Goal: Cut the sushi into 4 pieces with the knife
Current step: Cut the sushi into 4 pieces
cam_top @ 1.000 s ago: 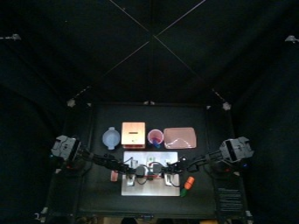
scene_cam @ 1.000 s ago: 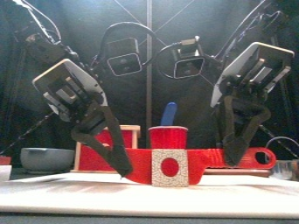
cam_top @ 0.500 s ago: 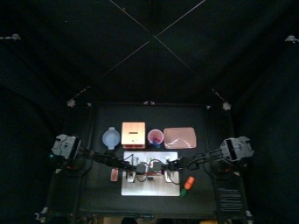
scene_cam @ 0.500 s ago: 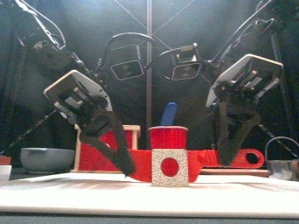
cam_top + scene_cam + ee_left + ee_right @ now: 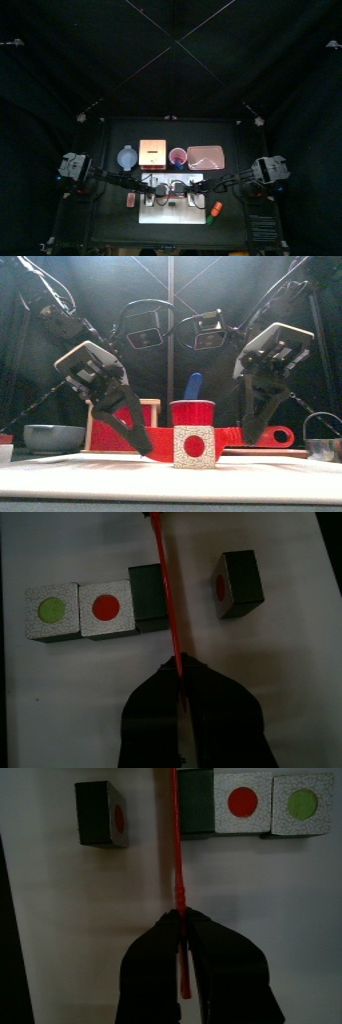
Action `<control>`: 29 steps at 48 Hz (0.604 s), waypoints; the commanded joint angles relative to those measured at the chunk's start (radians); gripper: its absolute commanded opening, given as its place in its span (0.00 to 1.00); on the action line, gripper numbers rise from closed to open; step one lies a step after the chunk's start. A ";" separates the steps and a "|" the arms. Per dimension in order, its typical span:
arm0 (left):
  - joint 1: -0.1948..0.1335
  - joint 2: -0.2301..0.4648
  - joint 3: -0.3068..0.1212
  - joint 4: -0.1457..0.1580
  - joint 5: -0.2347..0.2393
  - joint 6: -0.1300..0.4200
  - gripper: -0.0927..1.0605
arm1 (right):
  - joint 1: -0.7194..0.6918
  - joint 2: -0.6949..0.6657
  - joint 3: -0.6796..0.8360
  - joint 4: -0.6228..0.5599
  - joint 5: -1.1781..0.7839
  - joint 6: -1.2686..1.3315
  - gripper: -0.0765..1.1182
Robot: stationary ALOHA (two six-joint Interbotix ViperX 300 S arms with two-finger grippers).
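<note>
A small black table (image 5: 118, 225) is seen in the lower half. It is closed in by black curtains (image 5: 80, 70) at the back and sides.

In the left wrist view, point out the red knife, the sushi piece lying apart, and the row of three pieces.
red knife (image 5: 166, 592), left wrist view, mid-blade.
lone sushi piece (image 5: 243, 582), left wrist view, its dark face.
row of three sushi pieces (image 5: 107, 607), left wrist view, middle piece's red dot.

- We see the right gripper (image 5: 250, 439) draw nearer the front sushi block (image 5: 195, 446).
- The left gripper (image 5: 144, 449) edges closer too.
- The red knife (image 5: 271, 437) slides toward that block.
</note>
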 commanded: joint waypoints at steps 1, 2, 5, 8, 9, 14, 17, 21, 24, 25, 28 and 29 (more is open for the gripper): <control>0.009 -0.025 -0.012 0.005 0.006 0.003 0.52 | -0.011 -0.021 -0.037 -0.002 -0.006 0.002 0.24; 0.009 -0.031 -0.012 0.005 0.006 0.002 0.54 | -0.009 -0.025 -0.035 -0.002 -0.005 0.002 0.24; 0.008 -0.054 -0.014 0.003 0.006 0.002 0.61 | -0.003 -0.032 -0.037 0.000 -0.002 0.002 0.24; 0.005 -0.080 -0.012 0.003 0.006 0.000 0.66 | 0.003 -0.046 -0.037 0.006 0.005 0.005 0.24; 0.003 -0.089 -0.012 0.003 0.006 -0.002 0.67 | 0.005 -0.051 -0.037 0.011 0.006 0.005 0.24; 0.000 -0.140 -0.005 0.002 0.006 -0.002 0.72 | 0.015 -0.083 -0.035 0.029 0.026 0.003 0.24; -0.003 -0.164 0.003 0.002 0.005 -0.002 0.72 | 0.021 -0.109 -0.034 0.040 0.044 0.003 0.24; -0.006 -0.204 0.018 0.000 0.005 -0.005 0.72 | 0.032 -0.155 -0.029 0.060 0.092 0.003 0.24; -0.008 -0.229 0.032 -0.005 0.002 -0.006 0.72 | 0.040 -0.195 -0.020 0.081 0.143 0.003 0.24; -0.008 -0.238 0.037 -0.008 0.002 -0.006 0.72 | 0.040 -0.206 -0.018 0.086 0.160 0.003 0.24; -0.009 -0.262 0.052 -0.021 -0.002 -0.006 0.72 | 0.040 -0.241 -0.005 0.104 0.202 0.005 0.24; -0.009 -0.272 0.057 -0.026 -0.003 -0.006 0.72 | 0.041 -0.253 0.002 0.112 0.212 0.005 0.24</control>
